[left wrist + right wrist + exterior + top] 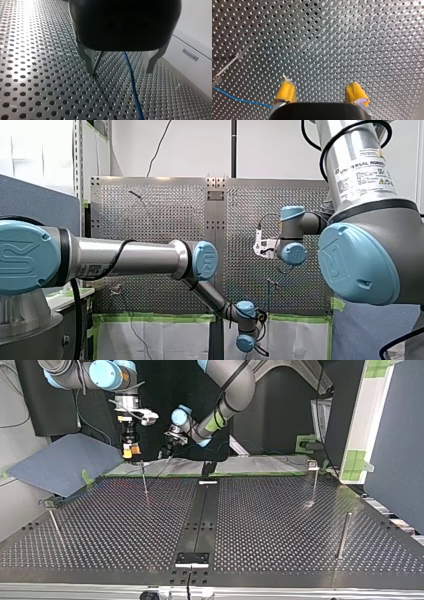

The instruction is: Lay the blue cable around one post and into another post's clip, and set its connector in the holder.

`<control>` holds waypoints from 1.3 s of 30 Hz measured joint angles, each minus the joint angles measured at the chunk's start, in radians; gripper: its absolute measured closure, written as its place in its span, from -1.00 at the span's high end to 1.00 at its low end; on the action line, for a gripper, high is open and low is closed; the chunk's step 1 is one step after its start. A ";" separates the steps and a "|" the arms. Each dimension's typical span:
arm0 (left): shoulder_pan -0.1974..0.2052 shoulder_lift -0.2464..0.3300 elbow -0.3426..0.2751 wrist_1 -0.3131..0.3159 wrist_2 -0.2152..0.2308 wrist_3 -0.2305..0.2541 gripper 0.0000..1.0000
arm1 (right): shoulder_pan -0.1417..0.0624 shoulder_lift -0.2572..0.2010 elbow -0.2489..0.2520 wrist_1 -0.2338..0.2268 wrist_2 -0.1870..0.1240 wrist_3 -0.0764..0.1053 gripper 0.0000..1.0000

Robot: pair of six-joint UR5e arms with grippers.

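While the left jaws are standing wide open astride the blue cable [132, 87] lying on the table [37, 75] toward 6 o'clock, and the right jaws are gaping empty, I am judging that so thin a line is risking slipping free if pinched off-centre.

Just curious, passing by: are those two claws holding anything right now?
Left gripper: open; blue cable runs between the jaws, unclamped.
Right gripper: open, holding nothing.

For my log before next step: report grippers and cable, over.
Left gripper open, blue cable between its fingers, ungripped. Right gripper open, empty. Nothing seen in the way.
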State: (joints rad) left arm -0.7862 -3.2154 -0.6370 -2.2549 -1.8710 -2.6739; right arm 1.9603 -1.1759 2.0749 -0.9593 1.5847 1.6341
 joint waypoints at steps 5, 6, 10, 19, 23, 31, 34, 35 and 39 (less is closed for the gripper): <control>0.001 0.000 0.027 0.009 0.000 -0.001 0.88 | 0.002 0.000 0.000 0.001 0.000 0.000 0.99; 0.001 0.000 0.033 0.010 0.001 -0.001 0.88 | 0.002 0.000 0.000 0.002 0.000 0.000 0.99; 0.005 0.001 0.053 0.010 0.002 -0.003 0.76 | 0.002 0.000 0.000 0.003 0.000 0.000 0.99; 0.015 0.001 0.059 0.009 0.018 -0.012 -0.02 | 0.001 0.000 -0.001 0.001 0.000 0.000 0.99; 0.015 0.001 0.059 0.009 0.019 -0.015 -0.40 | -0.001 0.000 -0.001 -0.001 0.000 0.000 0.99; 0.021 0.001 0.051 -0.011 -0.002 0.004 -0.35 | -0.002 0.000 -0.001 -0.001 -0.002 0.000 0.99; 0.028 0.003 0.048 -0.032 -0.020 0.025 -0.35 | -0.002 0.000 -0.001 -0.001 -0.005 0.000 0.99; 0.031 0.005 0.045 -0.041 -0.028 0.034 -0.35 | -0.002 -0.001 -0.001 -0.001 -0.005 0.000 0.99; 0.043 0.026 0.021 -0.053 -0.059 0.065 -0.35 | -0.002 -0.001 -0.001 -0.002 -0.006 0.000 0.99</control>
State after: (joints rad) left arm -0.7432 -3.1891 -0.6160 -2.3081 -1.9295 -2.6088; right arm 1.9582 -1.1772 2.0740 -0.9610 1.5788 1.6340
